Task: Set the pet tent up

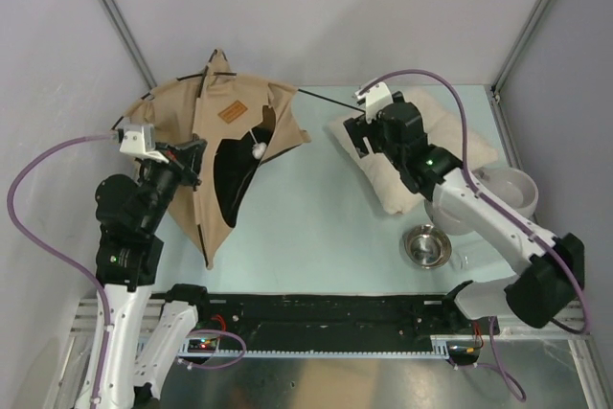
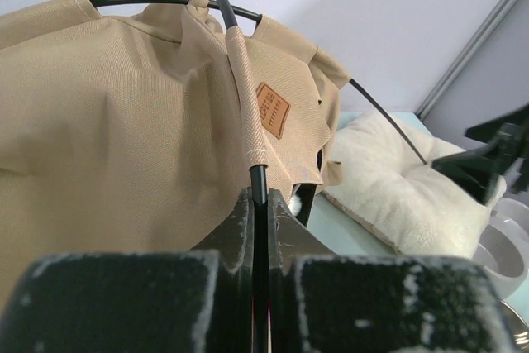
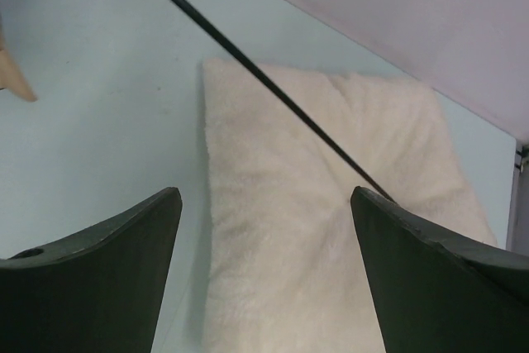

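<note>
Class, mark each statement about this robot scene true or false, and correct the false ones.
1. The left gripper is shut on a black pole of the tent. True.
2. The right gripper is shut on the pillow. False: it is open, above the pillow.
3. The tent bears a brown label. True.
4. The metal bowl lies inside the tent. False: it stands on the table, apart from the tent.

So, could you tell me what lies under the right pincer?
The cream pillow, with a thin black tent pole passing over it; the table beneath the pillow is covered.
</note>
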Controlling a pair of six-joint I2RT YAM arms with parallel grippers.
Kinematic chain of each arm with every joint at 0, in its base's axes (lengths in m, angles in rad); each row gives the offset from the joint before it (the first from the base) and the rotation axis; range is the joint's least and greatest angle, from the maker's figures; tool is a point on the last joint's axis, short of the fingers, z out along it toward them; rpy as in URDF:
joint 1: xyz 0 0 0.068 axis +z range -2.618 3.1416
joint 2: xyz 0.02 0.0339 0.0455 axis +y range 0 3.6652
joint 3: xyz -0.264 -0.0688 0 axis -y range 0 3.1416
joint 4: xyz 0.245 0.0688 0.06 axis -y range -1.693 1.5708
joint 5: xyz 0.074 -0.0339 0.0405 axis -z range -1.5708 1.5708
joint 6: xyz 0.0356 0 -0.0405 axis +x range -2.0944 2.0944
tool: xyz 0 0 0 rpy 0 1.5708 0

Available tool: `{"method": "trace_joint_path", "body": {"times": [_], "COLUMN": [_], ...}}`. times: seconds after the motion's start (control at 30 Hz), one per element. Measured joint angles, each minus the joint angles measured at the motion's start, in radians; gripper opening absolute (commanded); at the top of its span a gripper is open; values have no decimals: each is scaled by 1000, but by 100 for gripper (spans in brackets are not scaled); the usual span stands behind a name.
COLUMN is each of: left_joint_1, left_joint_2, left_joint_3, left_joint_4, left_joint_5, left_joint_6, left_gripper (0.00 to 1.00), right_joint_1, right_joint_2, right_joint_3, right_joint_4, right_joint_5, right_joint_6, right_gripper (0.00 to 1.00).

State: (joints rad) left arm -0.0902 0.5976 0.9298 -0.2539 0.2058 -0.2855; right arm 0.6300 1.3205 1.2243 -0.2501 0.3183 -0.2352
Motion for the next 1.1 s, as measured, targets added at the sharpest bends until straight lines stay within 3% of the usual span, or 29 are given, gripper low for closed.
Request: {"method": "trace_joint_path", "body": {"times": [0.17, 0.3, 0.53, 0.6, 0.8, 1.1], "left_joint_1": [0, 0, 0, 0, 0, 1], "left_joint_2": [-45, -63, -64, -63, -60, -2], "left_joint_3": [-22, -22, -29, -31, -31, 29], "left_joint_4": [2, 2, -2, -3, 6, 10], "left_joint_5": [0, 0, 0, -1, -16, -28], "left_joint_6": [-4, -5, -5, -5, -4, -2], "left_gripper": [0, 0, 0, 0, 0, 3], "right_joint_1": [-55, -72, -73, -69, -40, 12], "right_joint_2": [138, 255, 403, 411, 412, 371], "right_joint_3": [0, 1, 10, 10, 10, -15], "right_joint_4": [168, 308, 473, 520, 672, 777], "right_joint_5": [-67, -72, 15, 43, 129, 286], "right_joint_6": [-64, -129, -253, -297, -483, -684], "right_gripper": [84, 74, 27, 19, 7, 3]}}
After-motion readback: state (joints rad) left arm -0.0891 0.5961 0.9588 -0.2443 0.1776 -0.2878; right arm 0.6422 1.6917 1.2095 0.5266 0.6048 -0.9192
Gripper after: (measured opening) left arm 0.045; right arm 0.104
